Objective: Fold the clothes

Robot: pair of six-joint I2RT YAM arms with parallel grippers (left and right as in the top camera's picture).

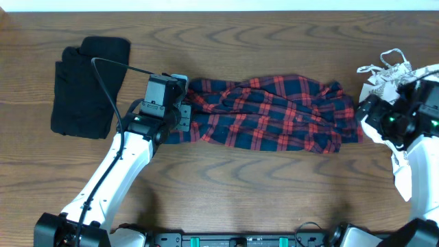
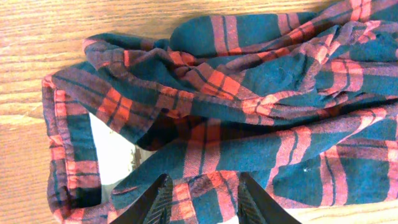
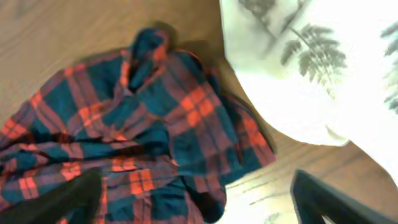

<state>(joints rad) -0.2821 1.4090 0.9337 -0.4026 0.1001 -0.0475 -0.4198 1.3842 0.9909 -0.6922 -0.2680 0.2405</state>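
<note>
My left claw point(image 1: 180, 113): overhead, at one end of the plaid shirt point(image 1: 274, 113); the shirt lies crumpled across the table point(image 1: 233, 199)
My right claw point(image 1: 367, 115): at the shirt's other end; leaf-print garment point(image 1: 384, 74) just behind
Black garment point(image 1: 86, 86): beyond my left arm, apart from the shirt
Left wrist: fingers point(image 2: 155, 199) partly apart, shirt cloth point(image 2: 249, 93) below, not pinched
Right wrist: claw point(image 3: 199, 199) wide apart, empty, over the shirt's edge point(image 3: 124, 124); leaf-print cloth point(image 3: 323, 62) near it

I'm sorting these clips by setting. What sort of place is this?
Likely a robotics lab or test bench, not a home: white robot arms at a wooden table, with a plaid shirt and a folded black garment laid out.
</note>
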